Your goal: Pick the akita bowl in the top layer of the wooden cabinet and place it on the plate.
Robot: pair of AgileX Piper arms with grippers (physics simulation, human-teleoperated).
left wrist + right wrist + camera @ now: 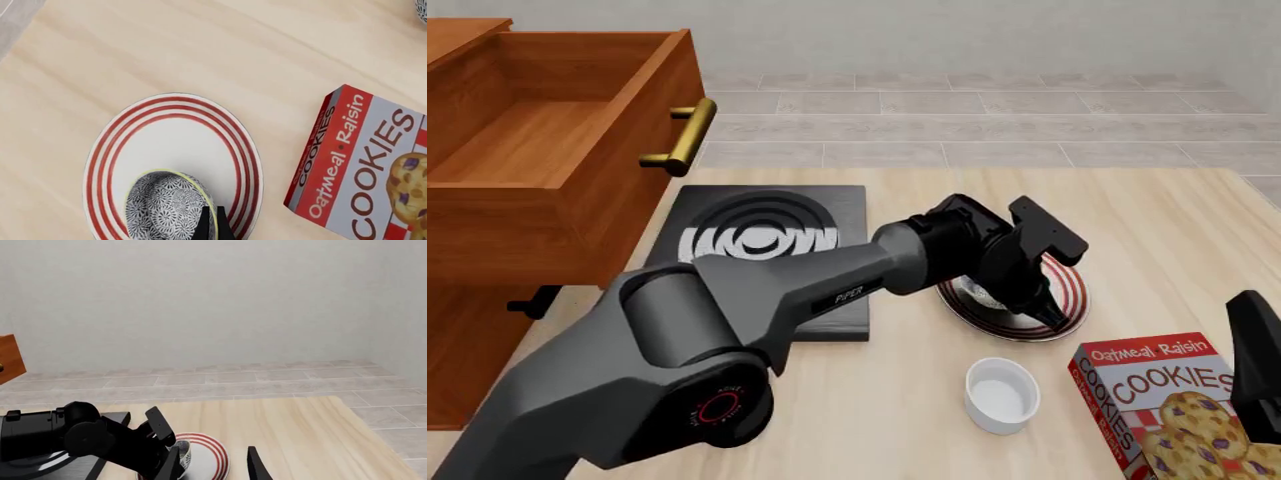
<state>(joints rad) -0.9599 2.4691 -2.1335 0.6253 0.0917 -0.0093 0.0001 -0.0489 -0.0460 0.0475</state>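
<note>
While gripped, the akita bowl (167,205) tilts sideways over the plate (173,135).

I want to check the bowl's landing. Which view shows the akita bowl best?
The left wrist view: the akita bowl fills the foreground on the plate. In the front view the left arm hides nearly all of it; the right wrist view shows only a sliver.

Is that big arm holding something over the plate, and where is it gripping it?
Yes: the left gripper pinches the akita bowl by its rim, over the plate.
</note>
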